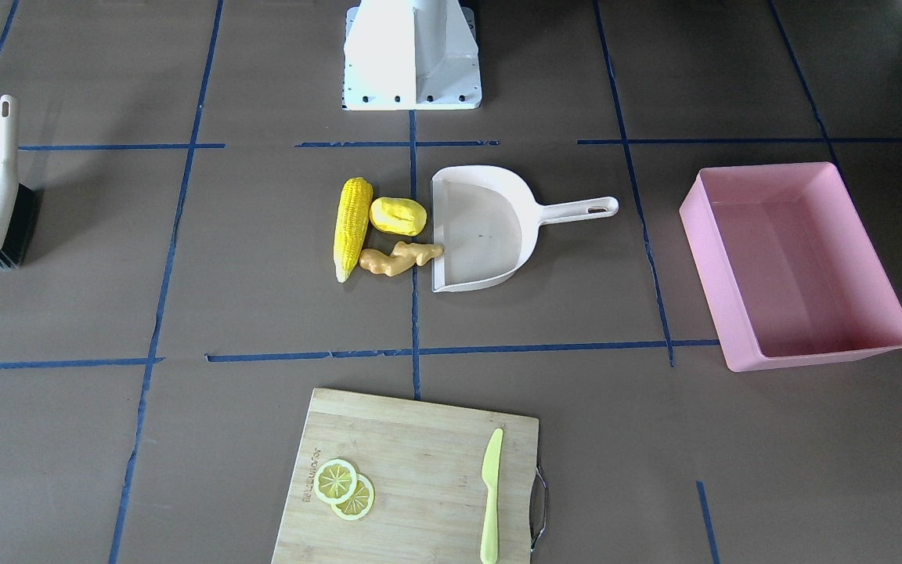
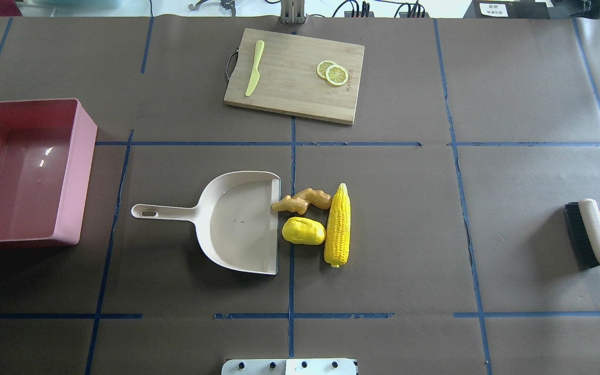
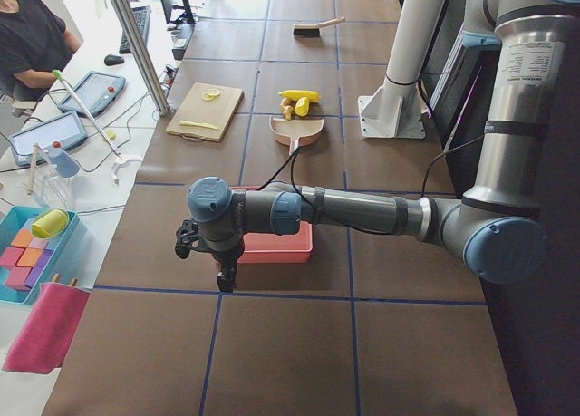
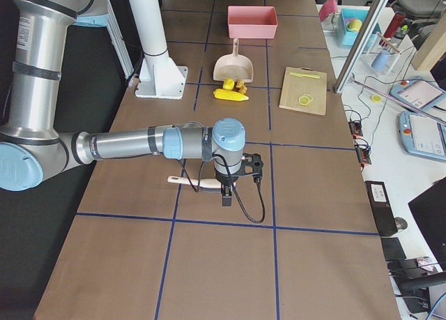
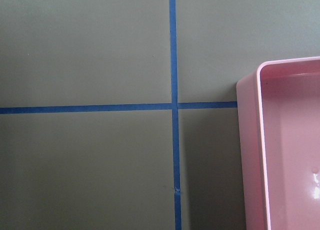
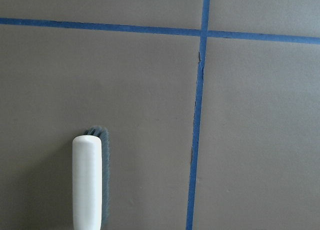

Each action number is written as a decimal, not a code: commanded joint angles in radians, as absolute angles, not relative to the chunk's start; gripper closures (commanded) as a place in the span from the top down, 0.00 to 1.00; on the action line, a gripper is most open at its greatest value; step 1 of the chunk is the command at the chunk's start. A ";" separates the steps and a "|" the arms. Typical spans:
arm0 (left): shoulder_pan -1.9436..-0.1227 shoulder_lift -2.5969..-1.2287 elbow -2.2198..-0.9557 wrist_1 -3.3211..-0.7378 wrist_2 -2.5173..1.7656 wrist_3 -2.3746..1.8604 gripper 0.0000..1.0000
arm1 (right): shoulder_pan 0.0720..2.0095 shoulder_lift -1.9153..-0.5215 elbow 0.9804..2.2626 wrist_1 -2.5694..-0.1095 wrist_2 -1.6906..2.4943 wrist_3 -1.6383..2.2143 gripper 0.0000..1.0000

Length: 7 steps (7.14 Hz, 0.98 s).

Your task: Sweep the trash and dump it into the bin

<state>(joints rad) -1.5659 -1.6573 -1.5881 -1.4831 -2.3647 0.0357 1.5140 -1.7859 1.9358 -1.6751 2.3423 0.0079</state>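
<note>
The trash lies mid-table: a corn cob, a yellow lump and a ginger root, which touches the open lip of the beige dustpan. The pink bin stands apart beyond the dustpan's handle and holds nothing. The brush lies on the table's other end. My left gripper hangs beside the bin, whose corner shows in the left wrist view. My right gripper hangs above the brush. I cannot tell whether either gripper is open or shut.
A wooden cutting board at the operators' edge carries lemon slices and a yellow-green knife. The robot's white base stands behind the trash. Blue tape lines grid the brown table.
</note>
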 commanded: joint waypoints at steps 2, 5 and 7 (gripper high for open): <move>-1.554 -1.648 -1.617 -1.477 -2.362 0.025 1.00 | 1.514 -1.799 1.939 -1.671 2.345 0.009 1.00; -1.545 -1.597 -1.620 -1.497 -2.370 0.028 1.00 | 1.514 -1.799 1.937 -1.623 2.349 0.005 1.00; -1.522 -1.508 -1.683 -1.671 -2.379 0.023 1.00 | 1.511 -1.819 1.939 -1.555 2.374 0.014 1.00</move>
